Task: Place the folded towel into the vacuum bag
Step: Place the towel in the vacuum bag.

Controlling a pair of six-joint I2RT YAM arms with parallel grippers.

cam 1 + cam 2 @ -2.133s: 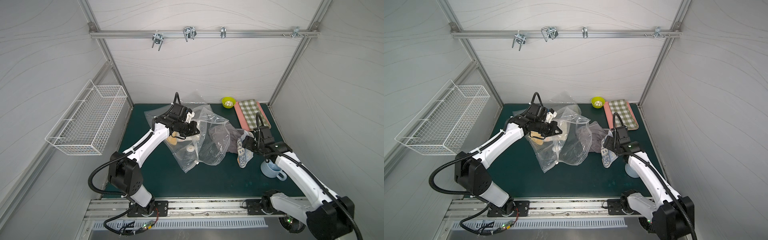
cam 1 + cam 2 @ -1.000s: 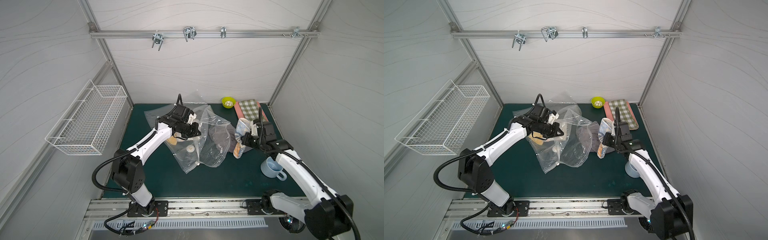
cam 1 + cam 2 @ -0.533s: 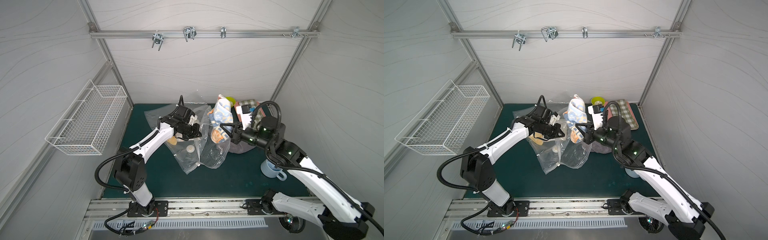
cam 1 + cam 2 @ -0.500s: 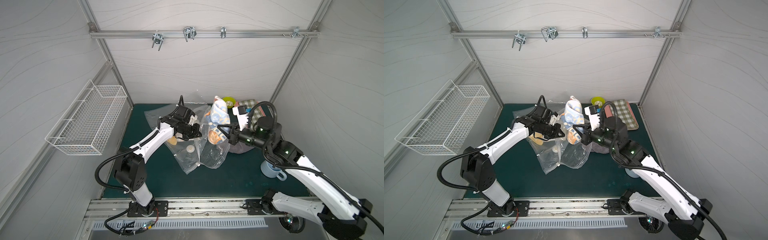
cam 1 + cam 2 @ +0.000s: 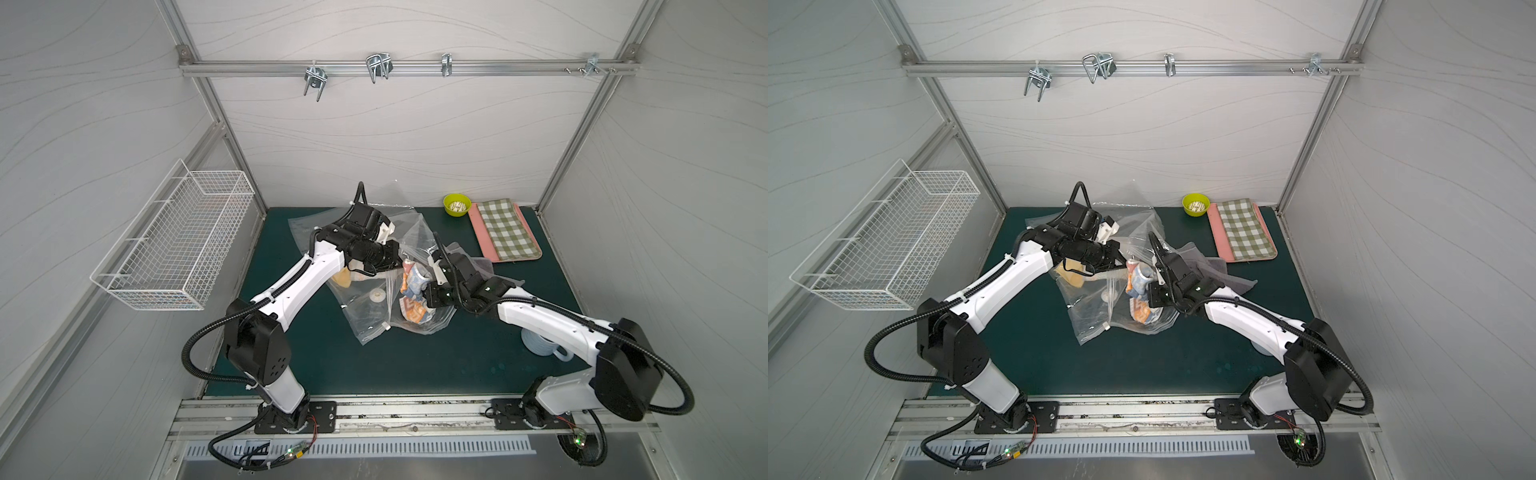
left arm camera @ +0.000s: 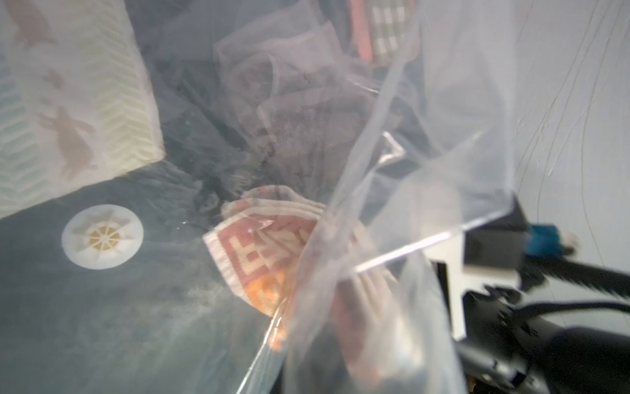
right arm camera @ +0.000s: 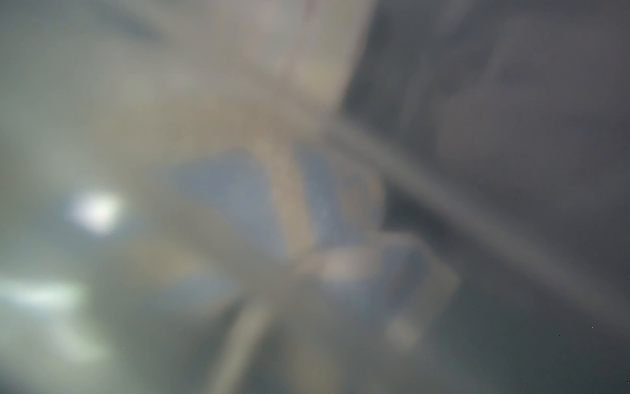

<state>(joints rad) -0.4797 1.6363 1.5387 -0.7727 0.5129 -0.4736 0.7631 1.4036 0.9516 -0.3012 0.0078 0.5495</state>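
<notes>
Two claws share this step. The left claw (image 5: 392,266) is closed and seems to pinch the upper film of the vacuum bag (image 5: 374,322), tenting its mouth up. The right claw (image 5: 428,293) is clamped almost shut on the folded towel (image 5: 411,286), which stands on end at that mouth near the middle of the table (image 5: 291,365). The bag itself sprawls from the table's middle toward its back left corner.

To do this well, the right arm should drive the towel in low and flat, toward the round valve (image 6: 102,240) and the closed end. It should let go only once the whole bundle is past the zip strip. The left arm should hold the film high and taut, so that no plastic tucks under the leading edge and the fold does not spring open.

Much is hard to read. The right wrist view is pure blur. Film and cloth cover the fingertips of both claws, so the left grip is a judgement from how the plastic rises. How much of the towel is already inside cannot be told, though its lower end looks filmed over. Whether the rabbit-print cloth (image 6: 68,102) lies in the bag or under it is also unclear
</notes>
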